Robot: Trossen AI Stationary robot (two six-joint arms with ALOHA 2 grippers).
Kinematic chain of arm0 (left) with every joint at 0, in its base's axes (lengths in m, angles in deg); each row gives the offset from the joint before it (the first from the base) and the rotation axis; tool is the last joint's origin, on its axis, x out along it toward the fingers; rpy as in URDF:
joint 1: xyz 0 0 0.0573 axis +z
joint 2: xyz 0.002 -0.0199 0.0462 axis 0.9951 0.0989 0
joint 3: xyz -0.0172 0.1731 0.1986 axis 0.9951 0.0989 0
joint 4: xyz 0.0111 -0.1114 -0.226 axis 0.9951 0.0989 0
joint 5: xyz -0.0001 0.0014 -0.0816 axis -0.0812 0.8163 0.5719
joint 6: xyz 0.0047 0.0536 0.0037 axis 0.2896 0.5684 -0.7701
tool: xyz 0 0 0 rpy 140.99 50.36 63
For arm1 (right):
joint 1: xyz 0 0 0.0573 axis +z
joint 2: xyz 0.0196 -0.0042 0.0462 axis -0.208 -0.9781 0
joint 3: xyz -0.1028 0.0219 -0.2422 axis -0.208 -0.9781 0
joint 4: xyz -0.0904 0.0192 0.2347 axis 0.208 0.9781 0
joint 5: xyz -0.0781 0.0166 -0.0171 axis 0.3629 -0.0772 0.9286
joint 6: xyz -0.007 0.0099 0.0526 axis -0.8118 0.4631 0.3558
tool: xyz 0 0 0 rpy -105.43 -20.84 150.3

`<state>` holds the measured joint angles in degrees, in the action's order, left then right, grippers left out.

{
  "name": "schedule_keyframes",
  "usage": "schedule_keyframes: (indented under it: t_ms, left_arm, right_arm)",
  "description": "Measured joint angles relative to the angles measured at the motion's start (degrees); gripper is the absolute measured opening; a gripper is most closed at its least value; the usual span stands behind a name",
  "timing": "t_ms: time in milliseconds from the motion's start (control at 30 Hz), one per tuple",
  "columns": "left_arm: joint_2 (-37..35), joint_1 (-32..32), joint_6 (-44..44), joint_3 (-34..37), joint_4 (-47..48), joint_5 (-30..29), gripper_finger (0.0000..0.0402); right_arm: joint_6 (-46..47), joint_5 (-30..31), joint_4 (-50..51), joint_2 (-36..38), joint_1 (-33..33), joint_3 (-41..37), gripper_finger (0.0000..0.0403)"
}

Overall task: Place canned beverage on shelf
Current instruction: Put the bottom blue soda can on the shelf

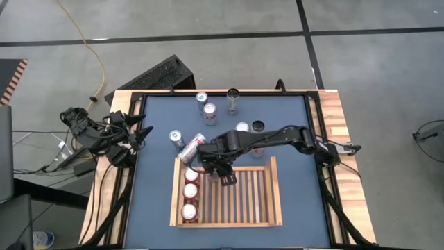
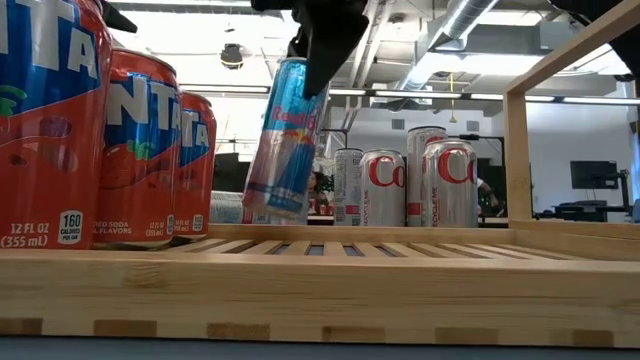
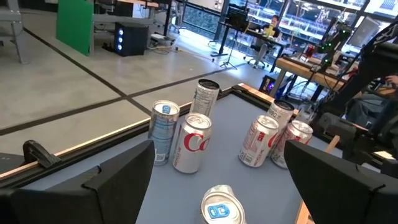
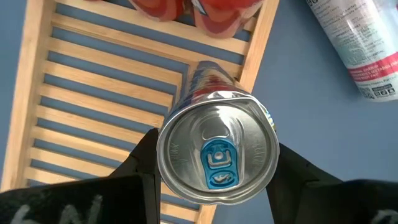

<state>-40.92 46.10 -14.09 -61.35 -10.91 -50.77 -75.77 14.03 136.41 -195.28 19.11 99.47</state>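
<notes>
While the left tool (image 1: 142, 133) waits with its fingers spread wide at the left edge of the blue counter (image 1: 291, 118), holding nothing, the right tool (image 1: 223, 169) grips a slim blue-and-silver Red Bull can (image 2: 286, 140) by its upper part, one finger on each side of the can body. In the right wrist view the can's silver lid with its blue pull tab (image 4: 217, 163) fills the space between the two dark fingers (image 4: 140, 163). In the low view the can is tilted, its top leaning to the right of that picture, and its base is at the far rim of the shelf; whether the base touches the rim or the slats cannot be determined. The shelf (image 1: 267, 223), a light-wood tray with a slatted bottom and a low raised rim, lies on the near middle of the counter. Three red Fanta cans (image 1: 190, 192) stand upright in a row along its left side, and the slats to their right are bare. Just beyond the far left corner of the shelf, a white can with red print (image 1: 191, 147) lies on its side on the counter, near the held can. Farther back, several cans stand upright on the counter, among them Diet Coke cans (image 3: 191, 142) and a small blue-topped can (image 1: 176, 137). A tall dark-topped can (image 1: 233, 98) stands near the far edge.
</notes>
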Motion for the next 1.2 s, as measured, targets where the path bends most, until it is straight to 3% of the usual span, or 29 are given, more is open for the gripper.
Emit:
schedule_keyframes:
  t_ms: [1200]
  left_arm:
    - [0.01,-0.02,0.00,0.00,-0.01,-0.24,0.0348]
  right_arm:
    - [-0.04,1.17,-0.39,-2.29,-0.62,-0.35,0.0170]
